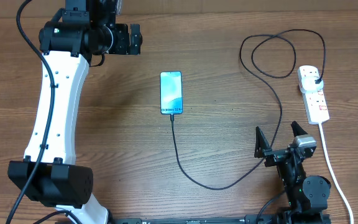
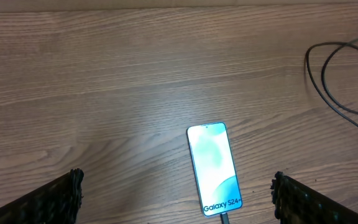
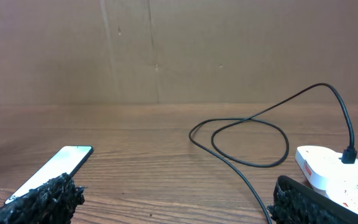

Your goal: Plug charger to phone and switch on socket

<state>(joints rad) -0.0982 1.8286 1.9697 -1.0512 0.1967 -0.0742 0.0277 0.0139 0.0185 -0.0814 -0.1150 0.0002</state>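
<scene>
The charger (image 1: pixel 174 134) is a thin, light and floppy cable. Its tip lies at the lower edge of the phone (image 1: pixel 171 93) and seems already in. Its plug sits in the socket (image 1: pixel 314 93), well to the right of the phone in the overhead view. The strip is light and may slide, so I would press its small switch from above with one fingertip.

The right gripper (image 1: pixel 276 134), below and right of the phone, stands wide open and holds nothing. The left gripper (image 1: pixel 133 38), above and left of the phone, is also fully open and empty.

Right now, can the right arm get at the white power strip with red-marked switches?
Probably yes: the right pincer stands open close beside the white power strip, with nothing lying between them.
</scene>
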